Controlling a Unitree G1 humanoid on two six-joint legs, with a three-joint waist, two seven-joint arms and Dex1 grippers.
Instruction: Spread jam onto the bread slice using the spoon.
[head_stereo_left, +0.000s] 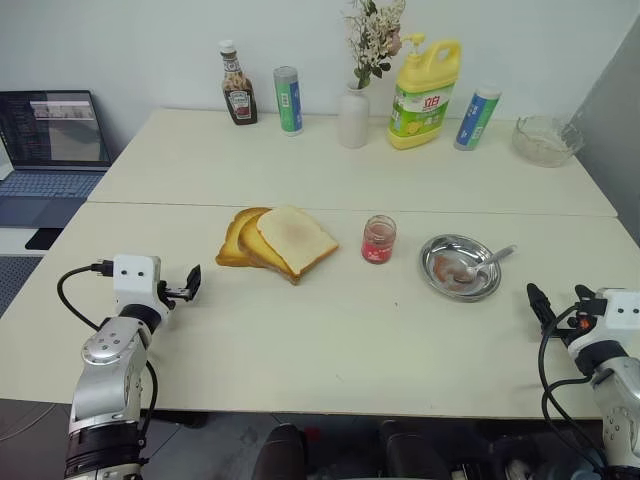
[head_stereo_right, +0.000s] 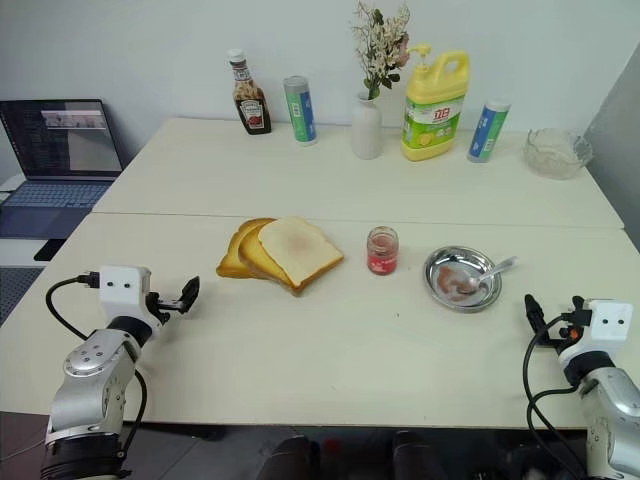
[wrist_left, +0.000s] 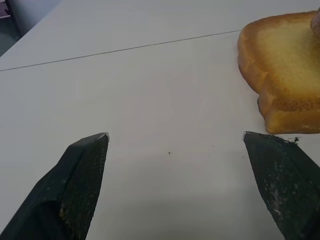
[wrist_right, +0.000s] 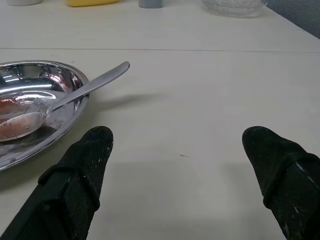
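Both the left gripper (wrist_left: 175, 137) and the right gripper (wrist_right: 177, 130) stand spread wide and empty, touching nothing, low over the table (head_stereo_left: 330, 340). From the right gripper, the spoon (head_stereo_left: 482, 264) lies at about eleven o'clock, bowl in the steel dish (head_stereo_left: 440, 285), handle propped over the rim toward two o'clock. Light, stiff and likely slippery, it is best pinched mid-handle; the bread slice (head_stereo_left: 296, 238), probably soft, tops the toast at the jam jar's (head_stereo_left: 379, 240) nine o'clock.

Bread slice (head_stereo_left: 295, 238) atop toasted slices (head_stereo_left: 238, 240), mid worktop (head_stereo_left: 330, 340). Jam jar (head_stereo_left: 379, 239) just right. Dish (head_stereo_left: 460, 267) further right, spoon (head_stereo_left: 480, 264) in it.
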